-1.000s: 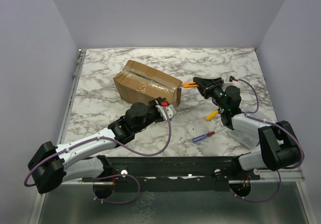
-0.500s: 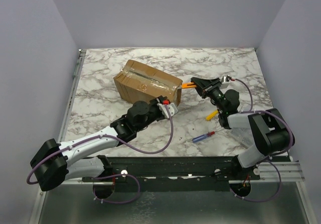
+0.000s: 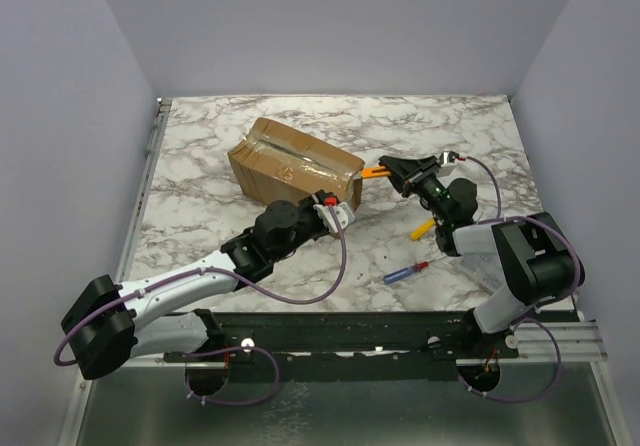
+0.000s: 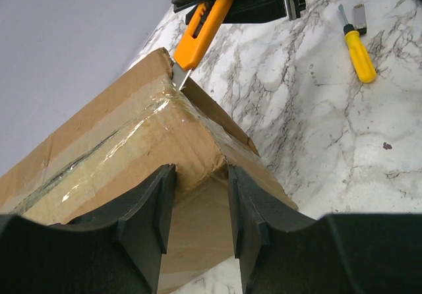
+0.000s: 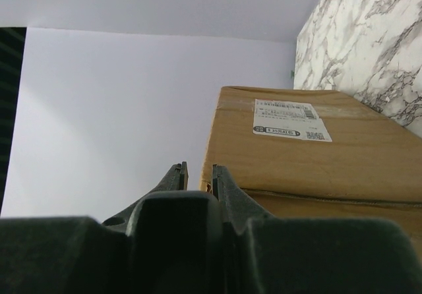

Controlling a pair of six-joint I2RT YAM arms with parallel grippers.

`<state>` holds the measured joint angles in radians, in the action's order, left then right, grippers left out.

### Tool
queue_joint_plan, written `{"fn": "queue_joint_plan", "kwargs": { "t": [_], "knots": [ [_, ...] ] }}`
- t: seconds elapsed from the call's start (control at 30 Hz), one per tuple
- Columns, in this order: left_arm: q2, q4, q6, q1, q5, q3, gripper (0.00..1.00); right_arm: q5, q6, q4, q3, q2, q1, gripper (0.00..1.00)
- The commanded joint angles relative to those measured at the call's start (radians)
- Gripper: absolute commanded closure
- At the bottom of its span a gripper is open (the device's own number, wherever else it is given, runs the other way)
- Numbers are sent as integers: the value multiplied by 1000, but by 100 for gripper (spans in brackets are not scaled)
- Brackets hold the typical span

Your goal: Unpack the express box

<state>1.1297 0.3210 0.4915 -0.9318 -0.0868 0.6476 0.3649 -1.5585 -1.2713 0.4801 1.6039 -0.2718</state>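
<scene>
The express box [image 3: 290,166] is a brown taped carton lying at an angle on the marble table. My left gripper [image 3: 338,209] is at its near right corner. In the left wrist view the left gripper [image 4: 198,172] stands open, with the crumpled corner of the express box [image 4: 132,142] just at its fingertips. My right gripper [image 3: 395,169] is shut on an orange utility knife [image 3: 377,170]. The blade of the utility knife [image 4: 201,33] touches the box's top corner at the tape seam. In the right wrist view the right gripper [image 5: 198,169] faces the express box [image 5: 316,169] and its white label [image 5: 290,119].
A yellow-handled screwdriver [image 3: 422,229] lies right of the box, and it shows too in the left wrist view as the yellow screwdriver [image 4: 359,47]. A blue and red screwdriver [image 3: 405,272] lies nearer the front edge. Grey walls close in three sides.
My left gripper has crept toward the box corner and its jaws have narrowed a little. The right arm has shifted a little, keeping the knife at the box's top corner.
</scene>
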Motion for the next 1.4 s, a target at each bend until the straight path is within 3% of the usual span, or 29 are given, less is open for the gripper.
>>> {"fn": "queue_joint_plan", "kwargs": {
  "t": [0.0, 0.33, 0.7, 1.37],
  "knots": [
    [47, -62, -75, -3, -21, 11, 58, 187, 46, -25, 24, 15, -16, 100],
    [72, -53, -103, -2, -37, 26, 61, 300, 79, -8, 46, 47, -22, 100],
    [68, -51, -109, -2, -85, 3, 62, 388, 3, -59, 24, 54, -23, 100],
    [82, -55, -115, -2, -122, 12, 64, 500, 46, 154, 58, -15, -21, 100]
  ]
}}
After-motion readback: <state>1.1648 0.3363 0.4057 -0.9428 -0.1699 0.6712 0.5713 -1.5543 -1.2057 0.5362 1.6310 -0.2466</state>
